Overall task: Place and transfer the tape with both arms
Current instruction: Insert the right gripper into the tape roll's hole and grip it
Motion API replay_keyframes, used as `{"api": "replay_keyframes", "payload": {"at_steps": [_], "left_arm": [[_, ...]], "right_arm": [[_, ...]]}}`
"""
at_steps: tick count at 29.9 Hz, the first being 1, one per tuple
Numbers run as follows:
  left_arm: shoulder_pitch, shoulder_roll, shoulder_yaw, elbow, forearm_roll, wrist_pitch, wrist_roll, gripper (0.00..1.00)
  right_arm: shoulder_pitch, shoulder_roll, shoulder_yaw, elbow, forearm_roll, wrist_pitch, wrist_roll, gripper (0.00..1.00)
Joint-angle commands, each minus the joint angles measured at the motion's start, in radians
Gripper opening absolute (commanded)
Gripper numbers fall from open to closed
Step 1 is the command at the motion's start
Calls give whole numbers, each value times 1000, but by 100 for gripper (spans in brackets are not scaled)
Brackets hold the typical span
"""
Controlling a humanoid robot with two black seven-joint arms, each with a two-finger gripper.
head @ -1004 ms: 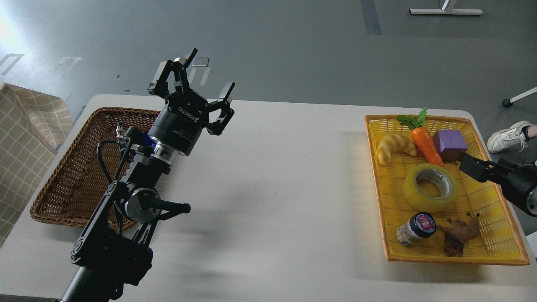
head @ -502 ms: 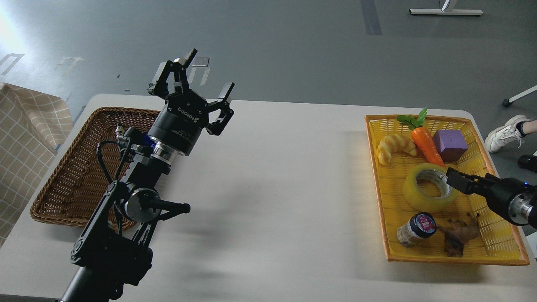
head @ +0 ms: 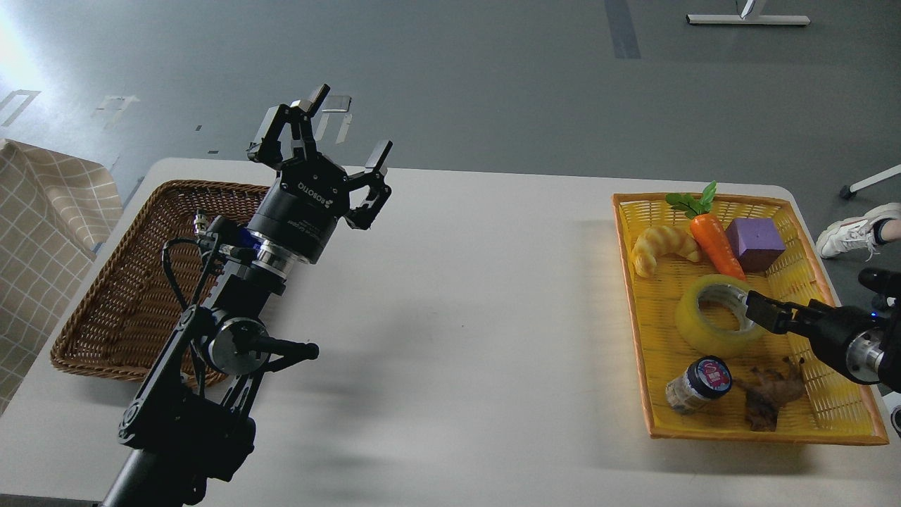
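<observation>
The tape (head: 693, 320), a yellow translucent roll with a pale core, lies flat in the middle of the yellow tray (head: 760, 436) at the right of the table. My right gripper (head: 759, 311) comes in from the right edge. Its dark tip sits at the tape's right rim, over the edge of the core hole. Its fingers cannot be told apart. My left gripper (head: 341, 137) is raised above the table's left side, next to the brown basket, with its fingers spread open and empty.
A brown wicker basket (head: 112, 310) stands at the table's left. The yellow tray also holds a croissant (head: 662, 246), a carrot (head: 714, 243), a purple cube (head: 754, 243), a small jar (head: 693, 384) and a brown figure (head: 771, 394). A person's shoe (head: 855, 232) is on the floor at right.
My right gripper has moved left and down from beside the purple cube to the tape's right rim. The left arm has stayed still.
</observation>
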Motion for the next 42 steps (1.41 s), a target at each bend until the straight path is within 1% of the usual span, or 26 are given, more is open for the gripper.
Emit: {"api": "replay_keyframes", "payload": {"at_steps": [1,5,15,19,27,36,37,38,40,42], "left_arm": [[1,0,-3,0,0,0,-1,98],[-1,0,-3,0,0,-1,-1,98],[1,0,-6,0,0,-3,-1,98],[1,0,-6,0,0,-3,-1,98],[1,0,-4,0,-2,-1,-1,98],[1,0,-4,0,0,-1,-1,98],[1,0,-6,0,0,-1,-1,98],[1,0,-6,0,-2,-1,-1,98],[2,0,-4,0,-2,-1,-1,98],[2,0,-3,0,0,0,-1,98]], "right_arm": [[0,1,-9,0,-6,0,-2,91],[29,10,-47,-17,-9,0,-2,91],[72,24,-52,-61,-9,0,-2,90],[74,37,-72,-87,-9,0,-2,88],[74,59,-86,-89,-9,0,-2,86],[80,57,-89,-95,-9,0,-2,85],[80,57,-89,-95,-9,0,-3,85],[80,56,-90,-97,-9,0,-2,81],[80,57,-91,-98,-9,0,-2,78],[80,59,-89,-107,-9,0,-2,78]]}}
